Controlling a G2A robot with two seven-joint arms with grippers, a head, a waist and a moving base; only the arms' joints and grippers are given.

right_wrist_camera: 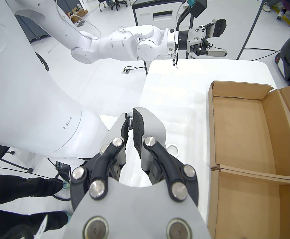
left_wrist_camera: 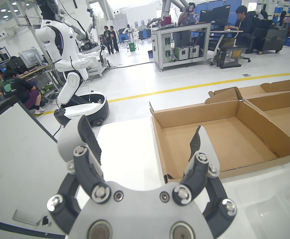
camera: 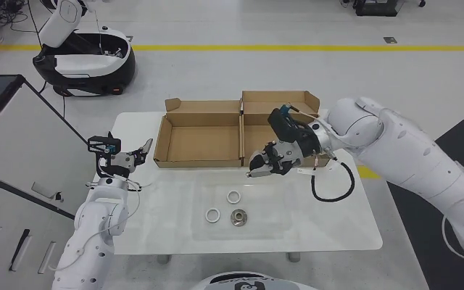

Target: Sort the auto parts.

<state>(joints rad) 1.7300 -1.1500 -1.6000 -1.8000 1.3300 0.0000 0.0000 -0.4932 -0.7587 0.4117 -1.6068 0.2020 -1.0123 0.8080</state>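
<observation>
Over white table [camera: 326,217], right pincer [right_wrist_camera: 130,113] pinches threaded bolt [right_wrist_camera: 129,121]; left pincer [left_wrist_camera: 141,123] gapes wide.

Scanning for print: "NFC" readable on white robot arm. Label plate [right_wrist_camera: 162,15] on cabinet [right_wrist_camera: 145,13] beyond left gripper [right_wrist_camera: 221,39]: characters too small to make out. Cardboard boxes [camera: 199,138] just beside right gripper [camera: 255,170]: plain brown walls, no lettering seen. Monitors [left_wrist_camera: 221,12] on desks far ahead of left gripper: nothing legible.
</observation>
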